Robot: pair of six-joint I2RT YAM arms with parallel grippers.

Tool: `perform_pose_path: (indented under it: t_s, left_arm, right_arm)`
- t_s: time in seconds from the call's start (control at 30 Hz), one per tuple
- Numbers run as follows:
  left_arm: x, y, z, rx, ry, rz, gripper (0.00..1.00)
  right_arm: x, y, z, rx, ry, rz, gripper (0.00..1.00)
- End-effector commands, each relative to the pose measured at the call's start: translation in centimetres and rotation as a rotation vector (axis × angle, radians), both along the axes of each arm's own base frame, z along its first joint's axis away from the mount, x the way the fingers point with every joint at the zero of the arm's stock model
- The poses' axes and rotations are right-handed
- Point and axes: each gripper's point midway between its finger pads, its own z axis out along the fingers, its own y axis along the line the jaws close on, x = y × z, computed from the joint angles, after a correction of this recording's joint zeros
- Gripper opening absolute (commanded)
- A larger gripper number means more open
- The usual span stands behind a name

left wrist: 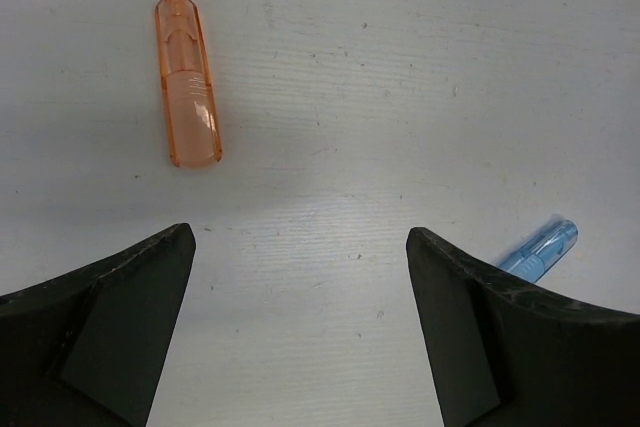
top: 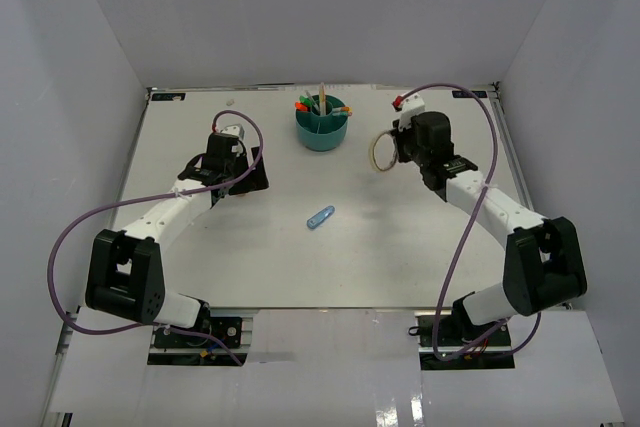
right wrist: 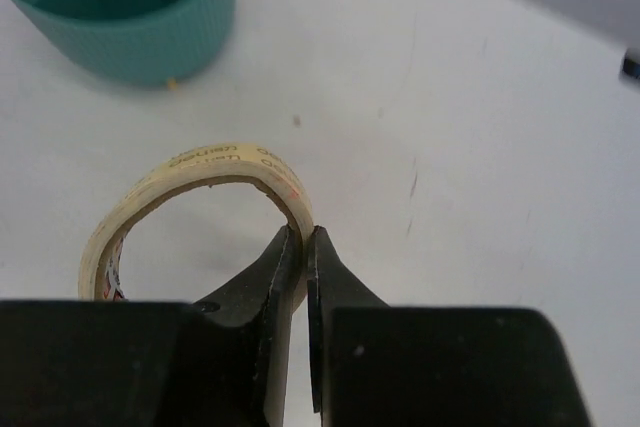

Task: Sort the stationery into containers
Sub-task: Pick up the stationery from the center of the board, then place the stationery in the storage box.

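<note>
Toward the far middle of the worktop, the teal desk organizer is already holding most of the stationery, with pens and coloured tips poking up from its compartments. Just right of it, the right claw is gripping the beige tape ring, clamped tight on its wall and holding it upright near the organizer, not yet over it. Waiting to be sorted, by the look of it, are this ring, the light-blue clip lying mid-worktop, and a translucent orange cap lying just ahead of the left claw, which is hanging wide open and empty. Faint print is running along the ring's edge, too blurred to read.
</note>
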Motion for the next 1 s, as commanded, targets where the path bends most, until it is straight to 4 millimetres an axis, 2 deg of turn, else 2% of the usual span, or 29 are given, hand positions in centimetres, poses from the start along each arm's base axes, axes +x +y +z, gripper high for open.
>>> perform_pose_path:
  t_s: [0.0,0.03,0.07,0.17,0.2,0.23,0.27,0.3,0.37,0.4,0.43,0.47,0.5,0.57,0.6,0.63,0.7,0.73,0.8,0.83,0.97]
  left_arm:
    - [0.9,0.5,1.5,0.000,-0.048,0.024,0.98]
    - [0.9,0.6,1.5,0.000,-0.050,0.028,0.98]
    - [0.9,0.6,1.4,0.005,-0.050,0.031,0.98]
    - [0.9,0.8,1.2,0.008,-0.046,0.034,0.98]
    - [1.0,0.7,1.1,0.008,-0.044,0.035,0.98]
    - [1.0,0.7,1.0,0.009,-0.043,0.034,0.98]
    - [1.0,0.7,0.9,0.011,-0.039,0.034,0.98]
    - [1.0,0.7,0.9,0.009,-0.040,0.035,0.98]
    - [1.1,0.6,0.9,0.005,-0.044,0.032,0.98]
    - [1.1,0.5,0.8,0.001,-0.042,0.030,0.98]
    - [1.1,0.6,0.8,0.002,-0.043,0.029,0.98]
    - [1.1,0.5,0.6,0.000,-0.039,0.027,0.98]
    - [1.1,0.5,0.6,0.002,-0.038,0.030,0.98]
    - [1.1,0.5,0.5,0.005,-0.035,0.028,0.98]
    - [1.1,0.6,0.3,0.007,-0.033,0.029,0.98]
    - [1.2,0.6,0.3,0.009,-0.032,0.031,0.98]
    - [1.2,0.8,0.1,0.015,-0.029,0.035,0.98]
    - [1.2,0.8,0.1,0.015,-0.027,0.034,0.98]
    - [1.2,0.7,-0.1,0.015,-0.022,0.033,0.98]
    - [1.2,0.7,0.1,0.013,-0.025,0.032,0.98]
    - [1.1,0.7,0.1,0.012,-0.026,0.033,0.98]
  right_arm:
    - [2.6,2.6,8.7,0.000,-0.411,0.106,0.08]
    - [2.8,3.1,9.3,-0.005,-0.457,0.121,0.08]
    - [3.0,4.0,11.7,0.016,-0.559,0.133,0.08]
    - [4.0,5.8,13.8,-0.009,-0.669,0.147,0.08]
    - [4.2,6.3,15.1,-0.004,-0.726,0.142,0.08]
    - [4.5,6.8,15.6,-0.027,-0.762,0.142,0.08]
    - [4.9,7.5,15.2,-0.043,-0.779,0.127,0.08]
    - [4.9,7.8,16.8,-0.038,-0.857,0.110,0.08]
    - [5.5,8.4,16.3,-0.095,-0.907,0.068,0.08]
    - [5.4,8.4,17.6,-0.082,-0.976,0.039,0.08]
    - [5.5,8.7,17.5,-0.096,-1.000,0.030,0.08]
    - [6.2,8.9,16.1,-0.145,-0.999,-0.001,0.08]
    - [6.3,9.0,16.6,-0.145,-1.031,-0.029,0.08]
    - [6.5,9.3,16.1,-0.151,-1.096,-0.070,0.08]
    - [6.6,9.2,16.7,-0.170,-1.134,-0.094,0.08]
    - [6.8,9.4,16.2,-0.172,-1.158,-0.108,0.08]
    - [7.1,9.7,16.5,-0.172,-1.185,-0.121,0.08]
    - [7.5,9.8,16.0,-0.174,-1.181,-0.123,0.08]
    - [7.6,10.0,16.2,-0.167,-1.203,-0.130,0.08]
    - [7.9,10.1,15.5,-0.165,-1.197,-0.135,0.08]
    - [8.0,10.3,15.6,-0.145,-1.224,-0.161,0.08]
